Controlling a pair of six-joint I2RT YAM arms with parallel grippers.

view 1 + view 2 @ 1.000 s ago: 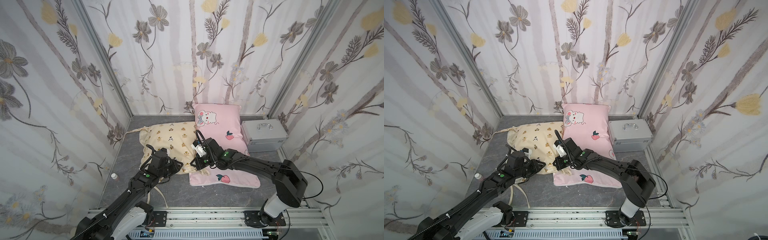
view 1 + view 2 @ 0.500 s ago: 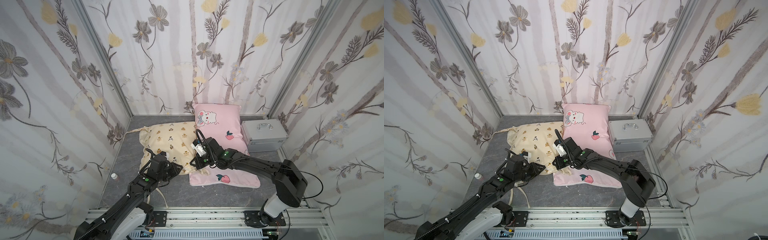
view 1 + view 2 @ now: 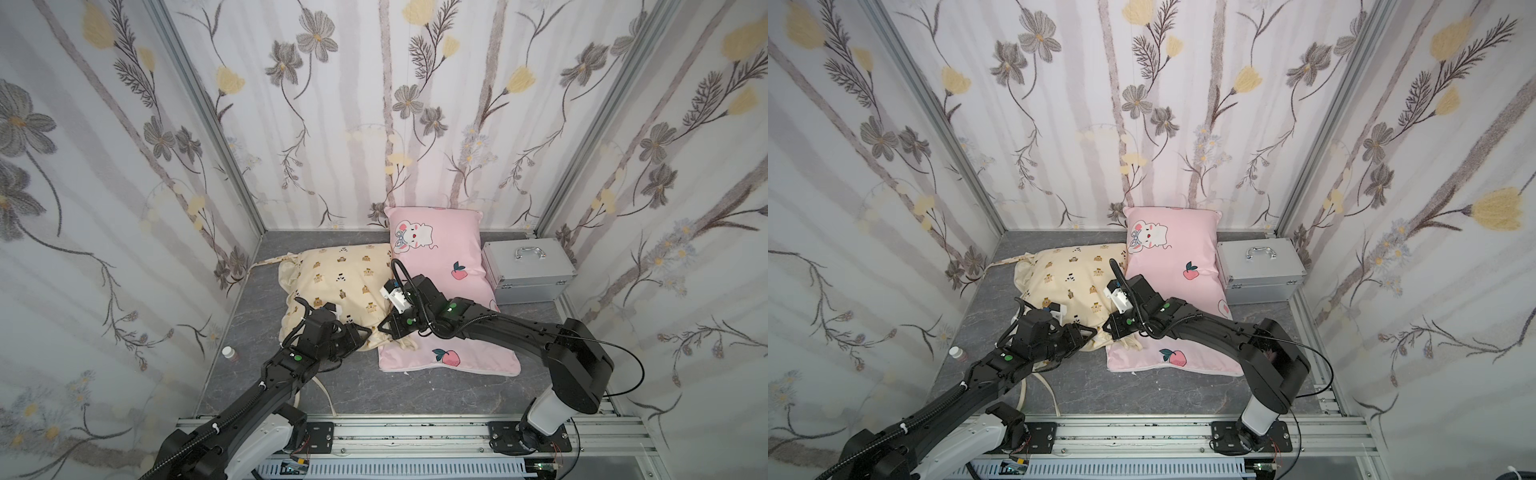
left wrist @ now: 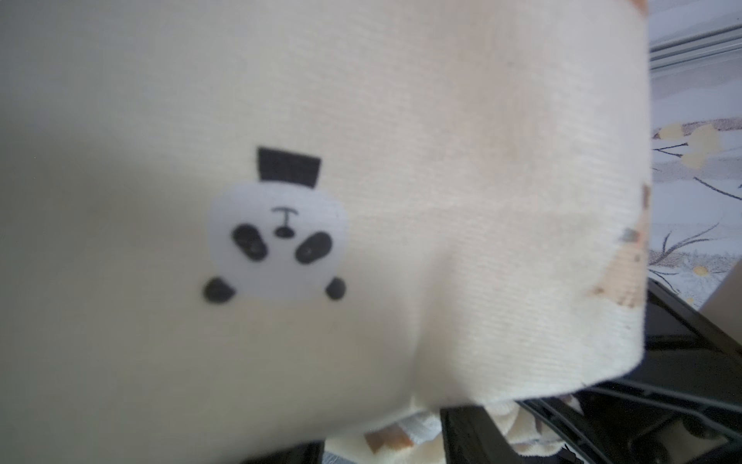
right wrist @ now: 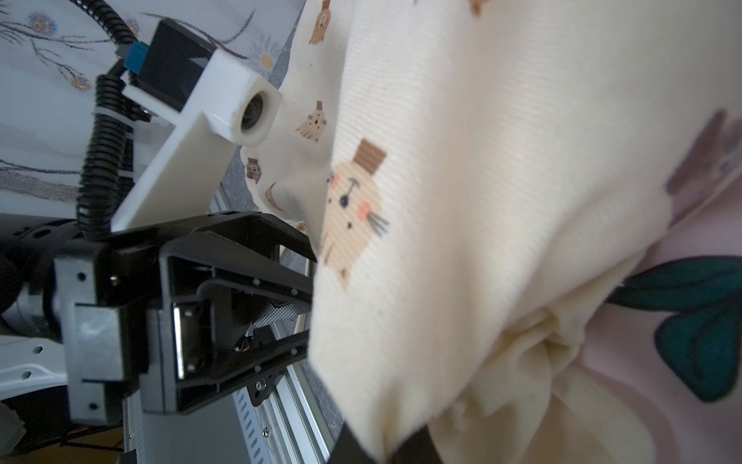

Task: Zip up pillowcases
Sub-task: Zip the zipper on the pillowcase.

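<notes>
In both top views: on grey marbled desk [image 3: 365, 390], cream ruffle-edged bear-print pillowcase [image 3: 332, 278] against long pink cartoon-print pillowcase [image 3: 440, 257]; left claw [image 3: 363, 334] spread at cream corner, right claw [image 3: 384, 328] pinching it. Left wrist: mostly cream cloth. Right wrist: no zipper seen; zipping likely not yet done.

Top views high, downward over floor [image 3: 374, 397]; wrist views (very close) both on cream pillowcase [image 4: 401, 100]
</notes>
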